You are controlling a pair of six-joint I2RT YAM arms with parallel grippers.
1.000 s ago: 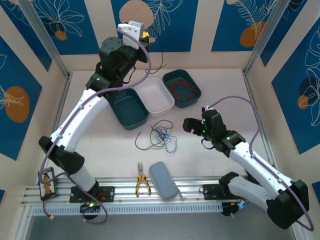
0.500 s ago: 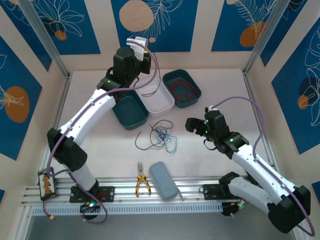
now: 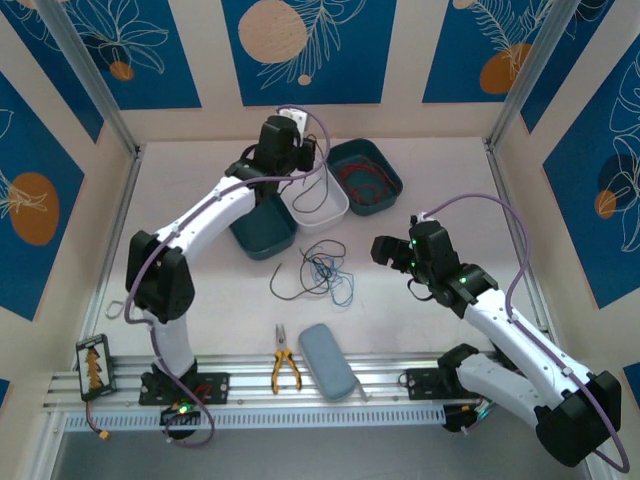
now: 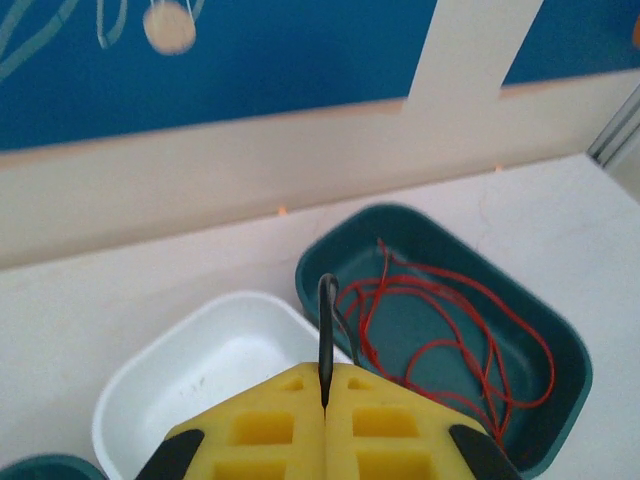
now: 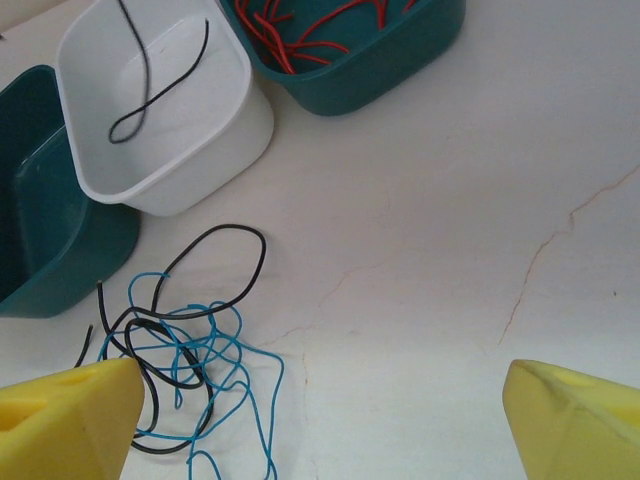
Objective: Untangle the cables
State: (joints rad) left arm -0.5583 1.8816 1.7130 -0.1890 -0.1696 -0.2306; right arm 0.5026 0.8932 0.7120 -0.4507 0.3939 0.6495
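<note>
overhead plus two wrist close-ups, white tub (image 5: pixel 170 180) shared

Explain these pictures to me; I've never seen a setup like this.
Two robot arms are bolted to a table's near edge. One picture looks down from above; the other two come from cameras on each wrist. The left gripper is shut on a black cable, dangling it into the white bin. The right gripper is open, near a tangle of blue and black cables. A teal bin holds a red cable; another teal bin sits beside the white one. Pliers and a grey case lie near the arms' bases.
</note>
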